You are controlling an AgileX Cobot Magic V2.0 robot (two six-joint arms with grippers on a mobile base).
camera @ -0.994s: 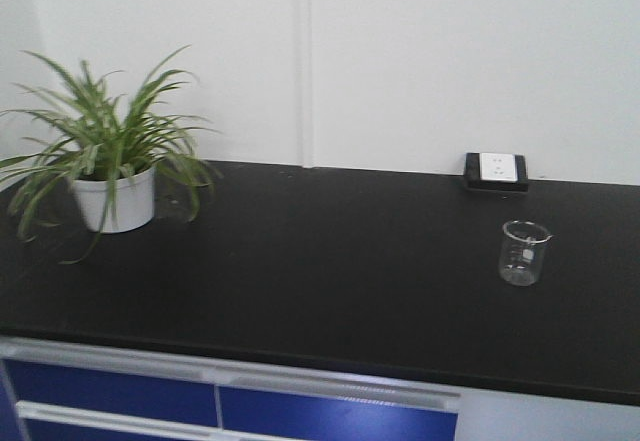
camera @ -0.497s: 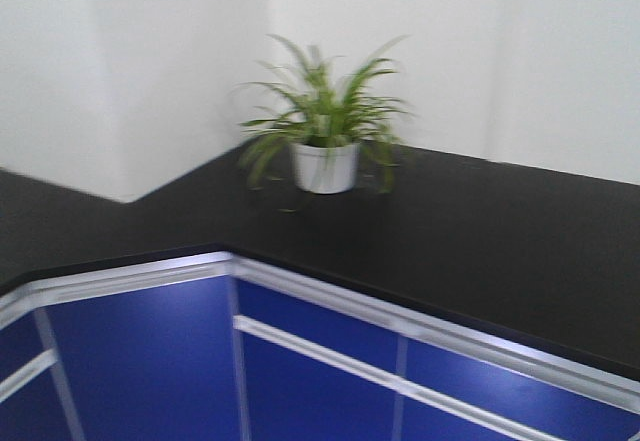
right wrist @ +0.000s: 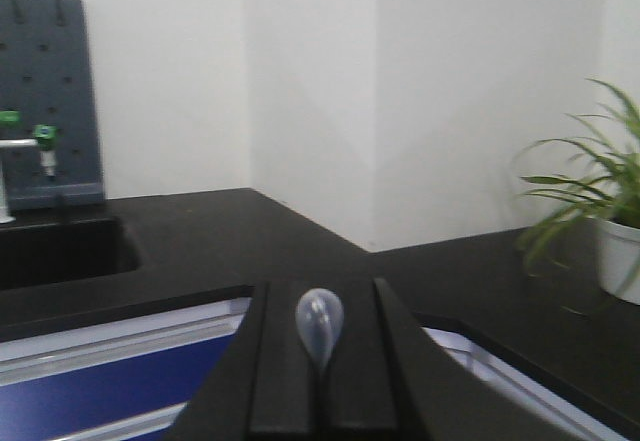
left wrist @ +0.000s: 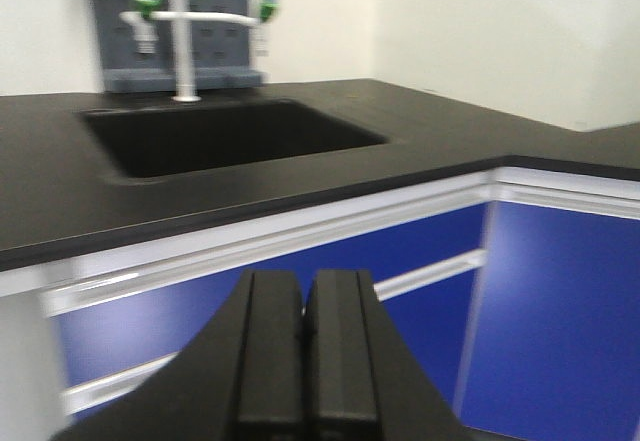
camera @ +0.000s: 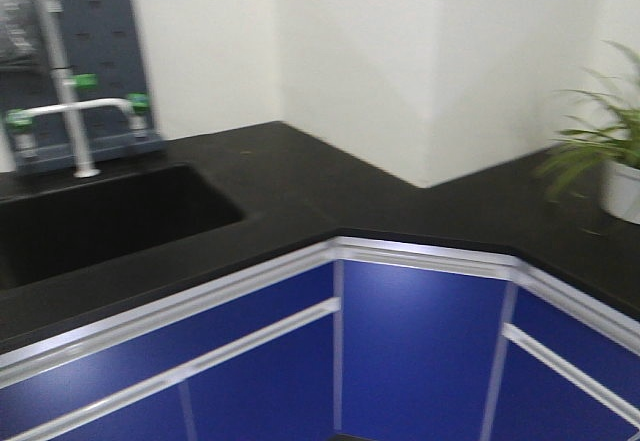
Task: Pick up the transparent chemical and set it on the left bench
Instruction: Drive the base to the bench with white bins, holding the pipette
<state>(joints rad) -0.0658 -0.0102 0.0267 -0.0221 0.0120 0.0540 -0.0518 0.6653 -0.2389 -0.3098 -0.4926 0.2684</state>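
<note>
The transparent chemical is a whitish translucent pipette; only its bulb (right wrist: pixel 319 323) shows, sticking out between the jaws in the right wrist view. My right gripper (right wrist: pixel 320 296) is shut on it and holds it in the air in front of the bench corner. My left gripper (left wrist: pixel 304 286) is shut and empty, held in front of the blue cabinet fronts below the sink. Neither gripper shows in the front view. No benchtop with white bins is in view.
An L-shaped black benchtop (camera: pixel 330 196) wraps an inner wall corner. A black sink (camera: pixel 120 223) with a white faucet (camera: pixel 62 71) and a grey pegboard (camera: pixel 95 31) are at the left. A potted plant (camera: pixel 612 166) stands at the right edge. Blue cabinet fronts (camera: pixel 420 351) are below.
The front view has swung left: the beaker and wall socket left the frame, the plant slid to the right edge, and the sink and faucet came in.
</note>
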